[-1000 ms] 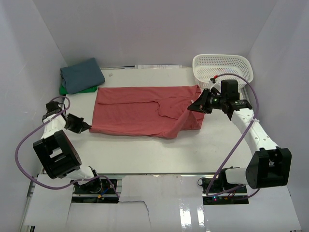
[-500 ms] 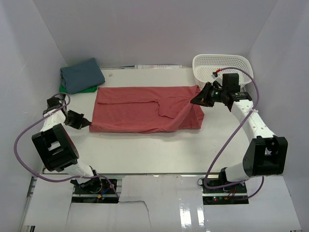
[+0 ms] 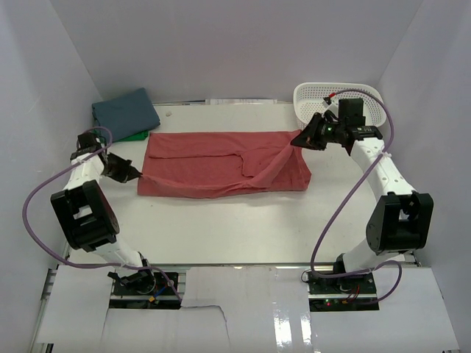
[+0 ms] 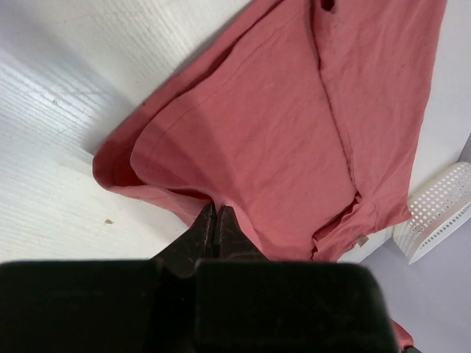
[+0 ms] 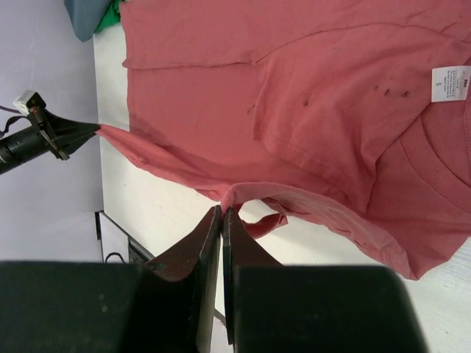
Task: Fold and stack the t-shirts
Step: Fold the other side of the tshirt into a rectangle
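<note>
A soft coral-red cloth t-shirt point(image 3: 213, 165) lies spread out in the middle of the white table point(image 3: 243, 228). The left gripper point(image 3: 134, 175) pinches its edge on the left side. The right gripper point(image 3: 300, 139) pinches its edge on the right, near the white plastic mesh basket point(image 3: 372, 94). The shirt looks light and floppy, so I think it will sag and wrinkle. Hems and corners seem best to hold. In the upper left, a folded slate-blue t-shirt point(image 3: 124, 114) sits on a bright green t-shirt point(image 3: 135, 135).

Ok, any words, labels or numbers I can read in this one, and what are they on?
"S": apparently a size letter, on the white neck label of the coral-red t-shirt, seen in the right wrist view.
Fine print on the same label: too small to read.
No other writing shows in any view.
</note>
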### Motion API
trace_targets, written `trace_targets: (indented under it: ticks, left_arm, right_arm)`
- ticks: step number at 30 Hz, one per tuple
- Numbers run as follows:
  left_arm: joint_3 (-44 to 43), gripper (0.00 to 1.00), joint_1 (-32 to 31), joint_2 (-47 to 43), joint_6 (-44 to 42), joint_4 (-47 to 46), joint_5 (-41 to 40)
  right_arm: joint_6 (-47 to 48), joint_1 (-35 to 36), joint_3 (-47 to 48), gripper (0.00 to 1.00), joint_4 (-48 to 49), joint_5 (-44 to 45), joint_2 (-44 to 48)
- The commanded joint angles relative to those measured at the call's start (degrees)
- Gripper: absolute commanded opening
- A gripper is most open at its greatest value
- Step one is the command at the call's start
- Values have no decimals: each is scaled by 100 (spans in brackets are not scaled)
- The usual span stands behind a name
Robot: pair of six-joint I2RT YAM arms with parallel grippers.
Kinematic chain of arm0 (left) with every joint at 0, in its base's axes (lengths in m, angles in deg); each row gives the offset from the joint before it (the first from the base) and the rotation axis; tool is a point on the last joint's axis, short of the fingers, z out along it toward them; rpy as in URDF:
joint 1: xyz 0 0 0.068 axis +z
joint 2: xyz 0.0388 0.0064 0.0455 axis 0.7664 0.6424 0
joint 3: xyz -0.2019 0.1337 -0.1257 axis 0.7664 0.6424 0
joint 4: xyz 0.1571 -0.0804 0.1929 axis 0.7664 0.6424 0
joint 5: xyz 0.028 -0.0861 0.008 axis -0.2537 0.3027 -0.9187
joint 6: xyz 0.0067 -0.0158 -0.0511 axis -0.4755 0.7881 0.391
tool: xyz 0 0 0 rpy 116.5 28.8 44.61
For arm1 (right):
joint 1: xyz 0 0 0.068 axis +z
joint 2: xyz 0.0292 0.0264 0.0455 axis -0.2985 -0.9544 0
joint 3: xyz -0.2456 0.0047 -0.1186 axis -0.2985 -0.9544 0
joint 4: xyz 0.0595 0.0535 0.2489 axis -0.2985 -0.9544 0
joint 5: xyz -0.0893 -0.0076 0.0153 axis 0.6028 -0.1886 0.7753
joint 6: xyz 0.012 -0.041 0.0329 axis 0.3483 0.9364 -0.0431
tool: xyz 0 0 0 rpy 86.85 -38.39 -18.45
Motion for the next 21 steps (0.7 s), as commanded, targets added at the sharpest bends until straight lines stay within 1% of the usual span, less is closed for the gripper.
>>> trace_targets:
  ticks: [1, 6, 12, 21]
  left_arm:
    - [-396, 0, -7, 11, 94, -41, -148]
    - [-730, 0, -7, 161, 111, 82, -174]
    - [-1056, 0, -7, 381, 137, 161, -210]
    - [-1337, 0, -235, 758, 181, 161, -288]
  right_arm:
    - [159, -24, 491, 8, -47, 27, -190]
    - [221, -33, 1096, 8, -205, 54, -612]
    - [195, -33, 1572, 8, -276, 10, -1060]
    - [185, -24, 2258, 8, -443, 80, -1623]
